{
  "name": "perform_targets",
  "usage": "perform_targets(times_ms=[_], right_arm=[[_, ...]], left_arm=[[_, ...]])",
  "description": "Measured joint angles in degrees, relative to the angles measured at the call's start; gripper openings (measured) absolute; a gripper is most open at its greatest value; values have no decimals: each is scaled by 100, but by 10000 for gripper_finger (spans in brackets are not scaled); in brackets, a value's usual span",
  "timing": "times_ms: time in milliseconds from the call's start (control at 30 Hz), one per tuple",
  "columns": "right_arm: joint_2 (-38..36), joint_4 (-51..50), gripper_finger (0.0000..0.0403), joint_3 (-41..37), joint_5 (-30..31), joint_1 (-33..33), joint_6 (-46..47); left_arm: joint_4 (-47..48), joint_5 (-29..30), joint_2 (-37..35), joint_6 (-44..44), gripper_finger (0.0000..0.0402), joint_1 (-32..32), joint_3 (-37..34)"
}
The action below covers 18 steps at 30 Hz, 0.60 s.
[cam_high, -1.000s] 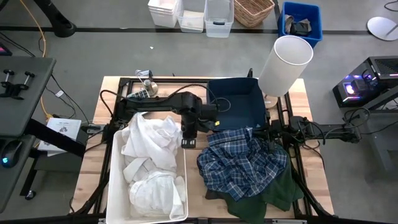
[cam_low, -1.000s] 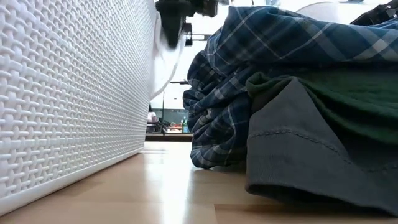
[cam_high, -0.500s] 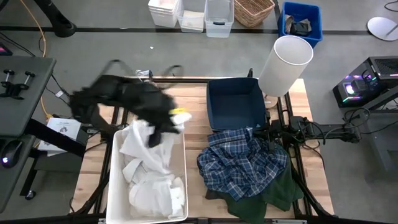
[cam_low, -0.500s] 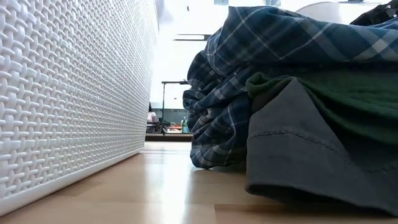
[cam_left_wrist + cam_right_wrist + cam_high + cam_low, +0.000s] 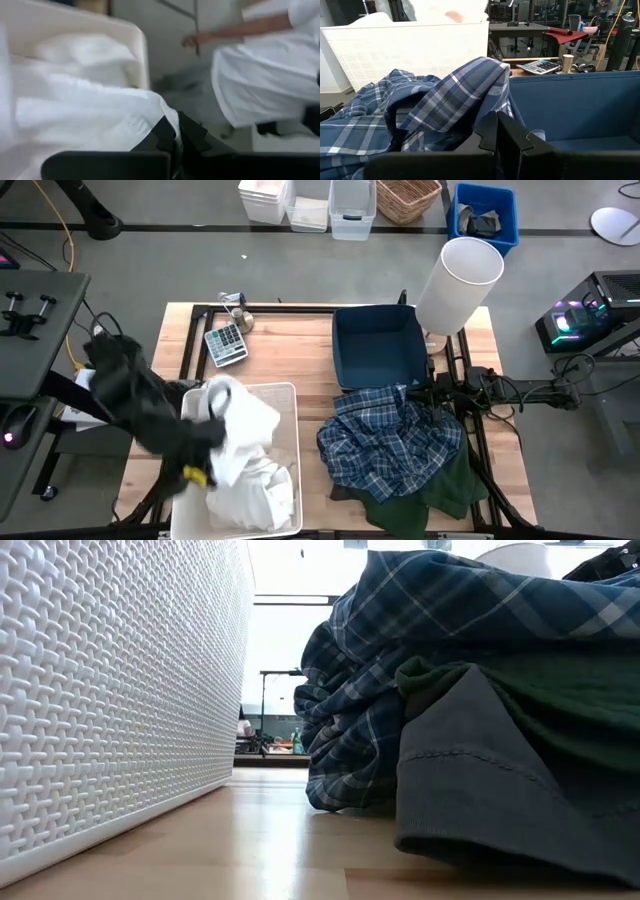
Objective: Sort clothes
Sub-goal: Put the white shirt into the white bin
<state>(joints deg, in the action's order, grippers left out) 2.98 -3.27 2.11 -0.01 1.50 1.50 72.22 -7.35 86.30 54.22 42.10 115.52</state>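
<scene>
Several white garments (image 5: 250,470) lie in the white plastic bin (image 5: 292,430) at the near left. My left gripper (image 5: 212,410) is over the bin's near left part, shut on a white garment (image 5: 95,125). The blue-and-white plaid shirt (image 5: 390,442) lies heaped on the dark green garment (image 5: 445,480) and the dark grey one (image 5: 480,780), which rest on the table. My right gripper (image 5: 496,122) is shut, low between the plaid shirt (image 5: 450,95) and the dark blue bin (image 5: 570,110). My left gripper pinches a fold of the white garment (image 5: 167,117) between its two fingers. The cloth spreads away from the fingertips over the other white garments in the bin; one layer or several, I cannot tell. Whether my right gripper touches the plaid shirt, I cannot tell.
The dark blue square bin (image 5: 378,345) stands at the far middle of the table. A calculator (image 5: 225,340) lies at the far left. A white cylinder (image 5: 460,280) stands at the far right corner. Bare wood shows between the two bins.
My left arm has swung fast from the gap between the white bin and the plaid shirt toward the table's left edge, across the bin. The white garment that hung over the bin's right wall has gone with it into the bin and out of the low view.
</scene>
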Motion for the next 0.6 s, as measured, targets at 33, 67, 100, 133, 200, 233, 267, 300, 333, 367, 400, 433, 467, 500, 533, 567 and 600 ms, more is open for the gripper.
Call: perform_targets(times_ms=[33, 67, 100, 133, 200, 233, 267, 300, 333, 367, 400, 433, 467, 500, 533, 567, 600], right_arm=[[0, 0, 0, 0, 0, 0, 0], [0, 0, 0, 1, 0, 0, 0], [0, 0, 0, 2, -1, 2, 0], [0, 0, 0, 1, 0, 2, 0], [0, 0, 0, 1, 0, 2, -1], [0, 0, 0, 2, -1, 2, -2], [0, 0, 0, 1, 0, 0, 0], [0, -1, 0, 2, 0, 2, -1], [0, 0, 0, 2, 0, 2, 0], [0, 0, 0, 1, 0, 2, 0], [0, 0, 0, 1, -1, 0, 0], [0, 0, 0, 2, 0, 2, 0], [0, 0, 0, 0, 0, 1, 0], [0, 0, 0, 0, -2, 2, 0], [0, 0, 0, 2, 0, 0, 0], [0, 0, 0, 1, -1, 2, 0], [0, 0, 0, 0, 0, 0, 0]], left_arm=[[-346, -153, 0, 47, 0, 44, -323], [-655, -281, -2, 72, 0, 57, -625], [-980, -395, -10, 57, 0, 39, -979], [-1349, -505, -36, -3, 0, -4, -1338], [-2176, -838, -116, -140, 0, -175, -2107], [-2684, -1070, -161, -196, 0, -282, -2521], [-3275, -1338, -209, -244, 0, -399, -2939], [-3872, -1531, -256, -251, 0, -522, -3346], [-4490, -1674, -299, -196, 0, -644, -3758], [-5116, -1794, -335, -63, 0, -747, -4144], [-5649, -1876, -372, 127, 0, -832, -4489], [-6035, -1974, -410, 325, 0, -902, -4820], [-6284, -2072, -454, 492, 0, -946, -5105], [-6349, -2115, -496, 578, 0, -961, -5339], [-6316, -2114, -543, 601, 0, -957, -5543], [-6205, -2097, -576, 588, 0, -952, -5723], [-6083, -2050, -588, 560, 0, -950, -5884]])
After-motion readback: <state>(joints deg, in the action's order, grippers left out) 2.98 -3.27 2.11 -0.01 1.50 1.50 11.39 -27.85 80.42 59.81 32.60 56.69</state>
